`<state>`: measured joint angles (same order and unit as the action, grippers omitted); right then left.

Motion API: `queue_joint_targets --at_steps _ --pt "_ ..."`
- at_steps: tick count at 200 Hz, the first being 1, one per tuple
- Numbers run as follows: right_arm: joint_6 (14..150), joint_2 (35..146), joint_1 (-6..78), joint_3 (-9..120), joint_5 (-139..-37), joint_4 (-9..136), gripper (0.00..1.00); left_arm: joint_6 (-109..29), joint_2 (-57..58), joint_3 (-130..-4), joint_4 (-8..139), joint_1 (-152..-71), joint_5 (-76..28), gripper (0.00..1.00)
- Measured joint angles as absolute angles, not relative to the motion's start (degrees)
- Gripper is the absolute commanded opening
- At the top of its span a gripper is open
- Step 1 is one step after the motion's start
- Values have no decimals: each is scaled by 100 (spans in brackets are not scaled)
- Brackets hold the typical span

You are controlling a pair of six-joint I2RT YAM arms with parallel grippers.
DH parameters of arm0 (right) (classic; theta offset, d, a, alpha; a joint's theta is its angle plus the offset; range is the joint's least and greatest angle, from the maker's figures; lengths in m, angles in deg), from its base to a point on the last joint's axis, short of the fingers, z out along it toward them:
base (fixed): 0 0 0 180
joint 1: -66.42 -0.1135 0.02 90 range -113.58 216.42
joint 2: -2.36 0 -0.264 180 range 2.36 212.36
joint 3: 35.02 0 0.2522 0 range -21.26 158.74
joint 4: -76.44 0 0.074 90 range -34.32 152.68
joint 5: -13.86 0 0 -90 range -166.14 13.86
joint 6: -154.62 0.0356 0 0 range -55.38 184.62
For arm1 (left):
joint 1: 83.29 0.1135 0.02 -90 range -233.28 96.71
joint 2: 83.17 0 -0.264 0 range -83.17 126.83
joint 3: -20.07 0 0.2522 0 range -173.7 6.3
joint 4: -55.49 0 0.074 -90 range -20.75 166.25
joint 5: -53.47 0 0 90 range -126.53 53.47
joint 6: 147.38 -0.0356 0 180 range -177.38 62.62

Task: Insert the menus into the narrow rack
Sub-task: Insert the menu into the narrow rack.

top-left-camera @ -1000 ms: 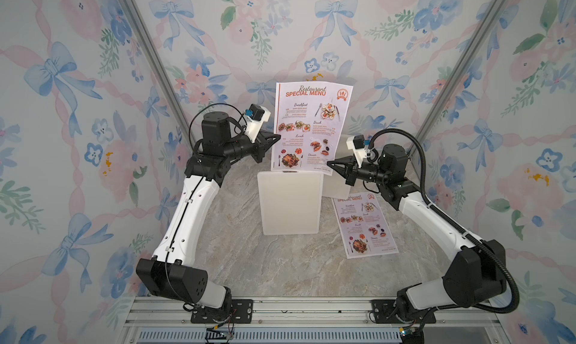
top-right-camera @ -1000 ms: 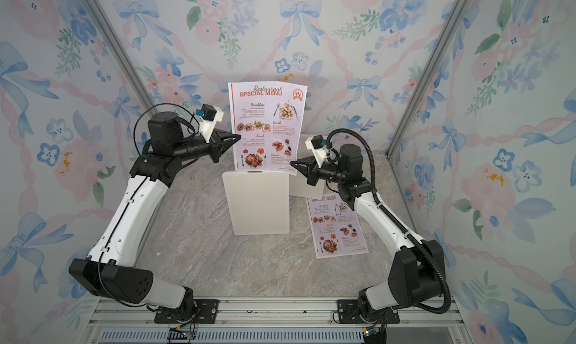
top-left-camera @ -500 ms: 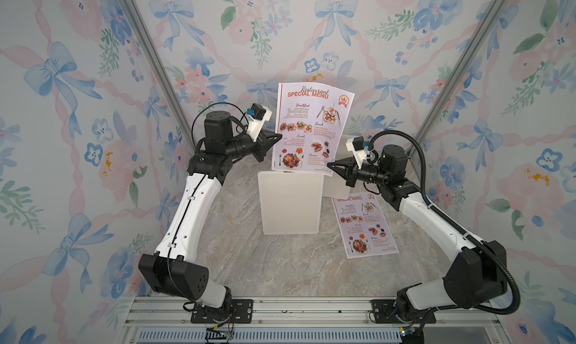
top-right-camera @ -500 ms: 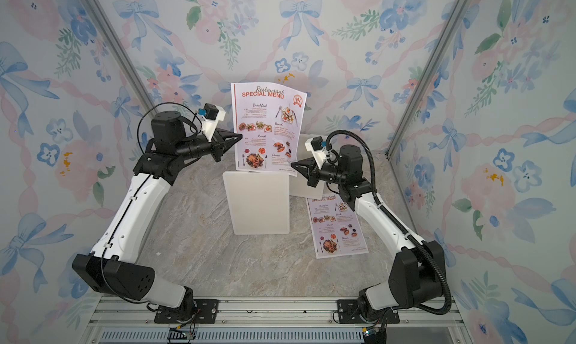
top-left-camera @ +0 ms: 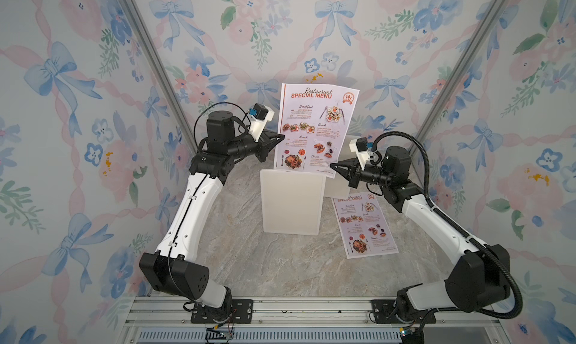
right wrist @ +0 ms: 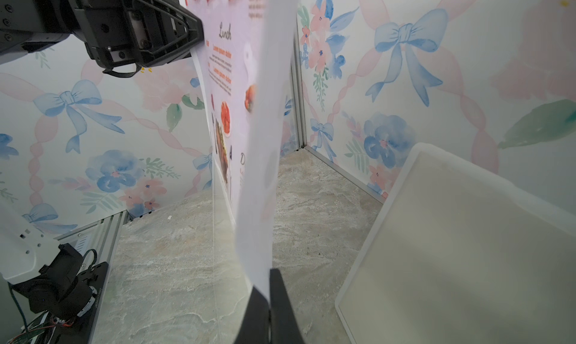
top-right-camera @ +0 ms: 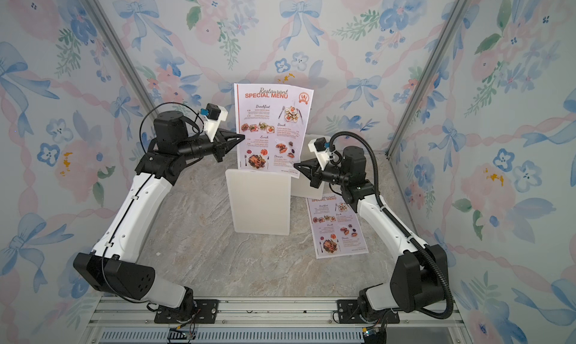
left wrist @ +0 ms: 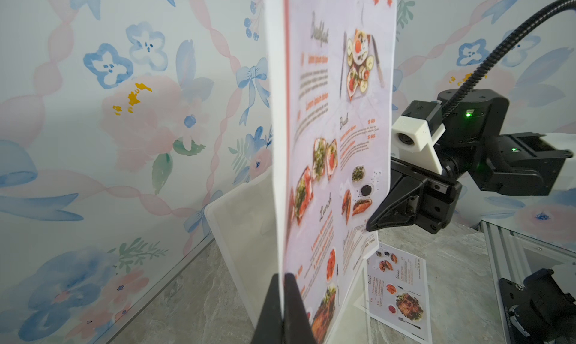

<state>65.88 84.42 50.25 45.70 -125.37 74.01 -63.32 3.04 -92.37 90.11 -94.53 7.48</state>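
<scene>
top view, upright menu (top-left-camera: 316, 127) above white rack (top-left-camera: 291, 202), flat menu (top-left-camera: 364, 227) beside rack

I have the rack (top-left-camera: 291, 202) standing near the middle of the desk (top-left-camera: 280, 270), a little toward the back wall. Directly above it hangs the upright menu (top-left-camera: 316, 127), its bottom edge down at the rack's top edge. Whether it sits in the slot I cannot tell. My left pincer (top-left-camera: 282, 136) pinches the sheet's left edge, a little below mid-height; my right pincer (top-left-camera: 333, 165) pinches its lower right corner, just beside the rack's top. The second menu (top-left-camera: 364, 227) lies flat on the desk to the right of the rack, close beside it — under my right arm, heading end toward the back.
</scene>
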Motion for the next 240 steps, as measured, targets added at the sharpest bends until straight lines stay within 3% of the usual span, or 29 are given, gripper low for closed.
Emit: queue_joint_targets --at_steps 240 --pt "6582 8724 4693 4935 -12535 7216 3 -6528 171 -8732 8985 -8998 619 0"
